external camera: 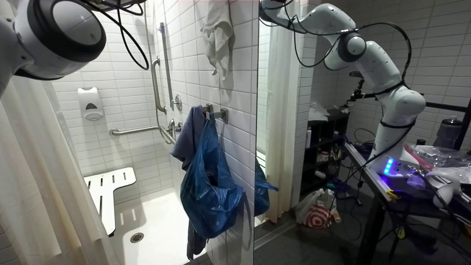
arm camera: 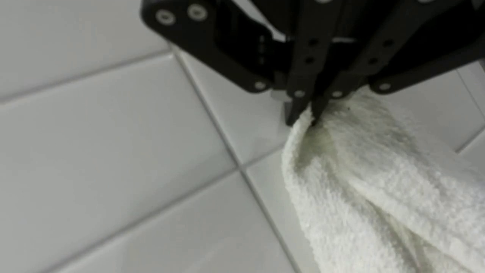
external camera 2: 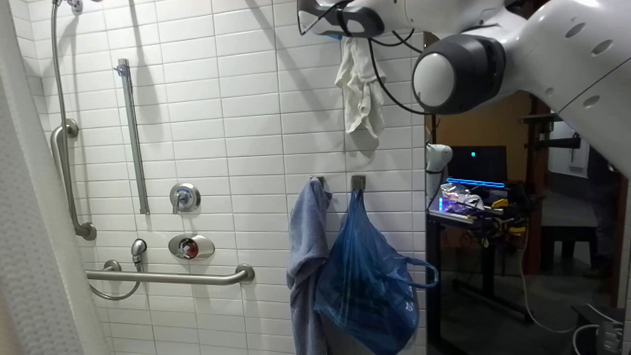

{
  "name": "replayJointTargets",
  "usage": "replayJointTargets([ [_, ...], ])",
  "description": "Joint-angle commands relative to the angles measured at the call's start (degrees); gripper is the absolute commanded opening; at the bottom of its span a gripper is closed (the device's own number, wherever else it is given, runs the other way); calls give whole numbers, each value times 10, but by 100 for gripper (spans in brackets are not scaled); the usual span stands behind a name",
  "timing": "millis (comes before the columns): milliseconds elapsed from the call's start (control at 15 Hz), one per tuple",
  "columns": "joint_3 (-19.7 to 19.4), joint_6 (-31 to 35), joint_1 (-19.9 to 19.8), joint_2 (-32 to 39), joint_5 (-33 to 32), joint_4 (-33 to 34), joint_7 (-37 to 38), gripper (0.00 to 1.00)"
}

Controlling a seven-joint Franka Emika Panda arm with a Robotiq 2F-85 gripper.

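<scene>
In the wrist view, the tips of a black gripper (arm camera: 304,115) are pressed together on a white cloth (arm camera: 352,182), pinching a thin fold near its upper edge; the rest drapes down and to the right. In both exterior views the cloth hangs above a blue plastic bag (external camera 2: 367,276). It looks light, limp and hard to damage, with a fuzzy pile that should resist slipping. A raised fold or corner seems the best place to take hold, as the loose body would sag and swing.

Left to right in an exterior view: far left of the bag, a pale curtain (external camera 2: 24,222) with a dimpled weave; nearer, a smooth, round metal grab bar (external camera 2: 167,278) on glossy, rectangular wall tiles (external camera 2: 251,128); just left of the bag, a soft grey-blue towel (external camera 2: 308,236) in long folds. The bag is thin, shiny and crinkled. Above and right of it, the robot arm (external camera 2: 537,64) has hard, white, rounded casings.
</scene>
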Motion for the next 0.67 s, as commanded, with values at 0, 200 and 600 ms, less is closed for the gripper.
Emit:
replayJointTargets([
  [0, -11, 31, -4, -21, -25, 0, 51, 1],
  [200, -10, 46, -12, -40, -34, 0, 82, 1],
  [600, -7, 78, -21, -77, -43, 1, 121, 1],
])
